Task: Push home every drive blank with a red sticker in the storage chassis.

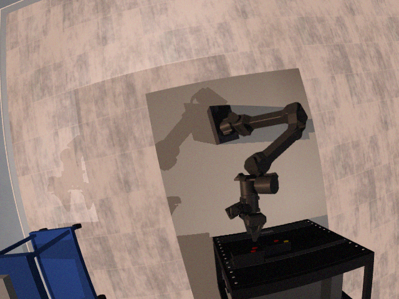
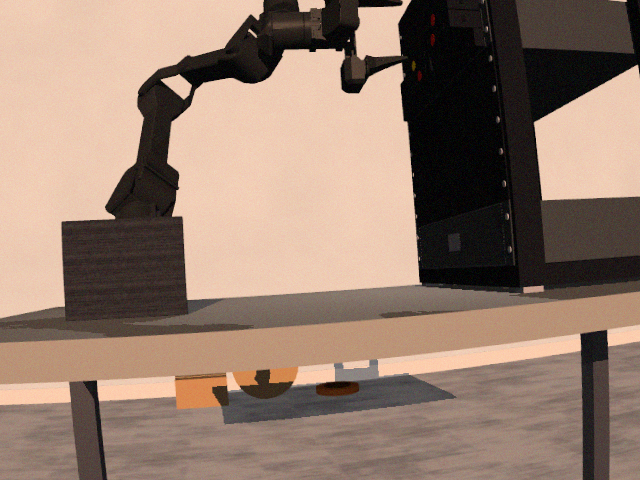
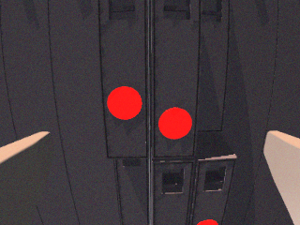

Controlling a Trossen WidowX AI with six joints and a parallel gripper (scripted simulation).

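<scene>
The black rack (image 1: 306, 262) (image 2: 527, 155) stands upright on the table. Two neighbouring drive blanks carry red stickers, one (image 2: 432, 20) (image 3: 124, 102) beside the other (image 2: 432, 39) (image 3: 175, 123). A third red sticker (image 1: 276, 240) (image 2: 419, 75) (image 3: 207, 222) is cut by the bottom edge of the wrist view. A yellow sticker (image 1: 286, 241) (image 2: 413, 65) lies beside it, outside the wrist view. My gripper (image 1: 254, 240) (image 2: 404, 31) (image 3: 161, 143) is open and empty, fingertips close to the rack front, one on each side of the neighbouring red-stickered blanks. Whether a fingertip touches the front I cannot tell.
The arm's base stands on a dark block (image 2: 124, 268) at the other end of the table (image 1: 290, 167) (image 2: 310, 346). Other blanks with square latch recesses (image 3: 172, 180) surround the stickered ones. A blue cart (image 1: 61, 266) stands on the floor away from the table.
</scene>
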